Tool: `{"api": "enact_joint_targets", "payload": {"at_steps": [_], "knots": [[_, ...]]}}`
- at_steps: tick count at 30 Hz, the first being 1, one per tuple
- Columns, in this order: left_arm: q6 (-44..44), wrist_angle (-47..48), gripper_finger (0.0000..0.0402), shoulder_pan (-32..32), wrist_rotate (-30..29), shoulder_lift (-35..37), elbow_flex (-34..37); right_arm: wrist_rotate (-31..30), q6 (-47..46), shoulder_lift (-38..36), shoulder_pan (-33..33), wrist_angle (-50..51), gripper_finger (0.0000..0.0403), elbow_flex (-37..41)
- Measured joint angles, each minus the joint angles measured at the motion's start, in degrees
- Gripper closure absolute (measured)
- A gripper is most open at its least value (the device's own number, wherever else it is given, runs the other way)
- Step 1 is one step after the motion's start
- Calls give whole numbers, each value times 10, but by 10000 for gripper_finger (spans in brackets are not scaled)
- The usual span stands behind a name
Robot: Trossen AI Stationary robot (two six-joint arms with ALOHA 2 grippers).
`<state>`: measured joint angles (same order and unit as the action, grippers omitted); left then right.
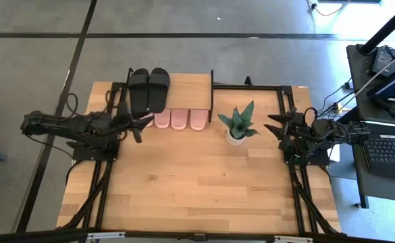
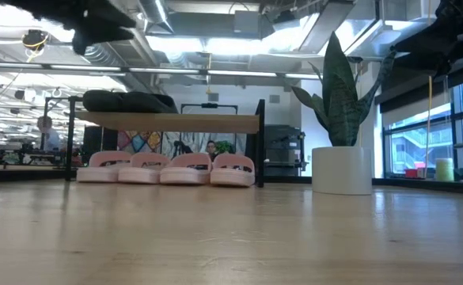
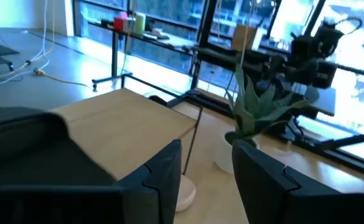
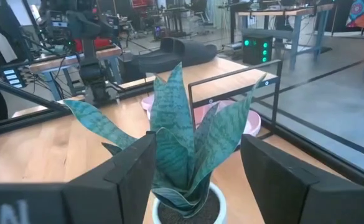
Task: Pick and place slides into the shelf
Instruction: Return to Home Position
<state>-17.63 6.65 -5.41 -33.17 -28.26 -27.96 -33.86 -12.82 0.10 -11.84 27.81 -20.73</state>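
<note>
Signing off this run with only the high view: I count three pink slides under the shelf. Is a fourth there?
Observer: Yes. The low view shows four pink slides side by side beneath the top board of the shelf.
Operator: Left gripper carrying anything?
Observer: No. Its wrist view shows the left gripper open and empty.
Operator: And the right?
Observer: The right gripper is open too, facing the potted plant.

- Left arm stretched inward, held aloft; left hand (image 1: 142, 123) empty, fingers parted.
- Right arm folded compactly at its side; right hand (image 1: 274, 124) empty, fingers parted.
</note>
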Motion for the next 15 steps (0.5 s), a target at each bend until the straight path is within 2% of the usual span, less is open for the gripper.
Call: {"api": "enact_joint_targets", "payload": {"at_steps": [6,9,12,15], "knots": [[1,-1,267,0,-3,126,61,-7,0,0,0,0,169,0],[15,3,267,0,-3,180,81,-65,-19,0,0,1,169,0],[39,4,267,0,-12,226,96,-100,10,0,0,2,169,0],[72,12,267,0,-57,259,104,-145,41,0,0,-16,169,0]]}}
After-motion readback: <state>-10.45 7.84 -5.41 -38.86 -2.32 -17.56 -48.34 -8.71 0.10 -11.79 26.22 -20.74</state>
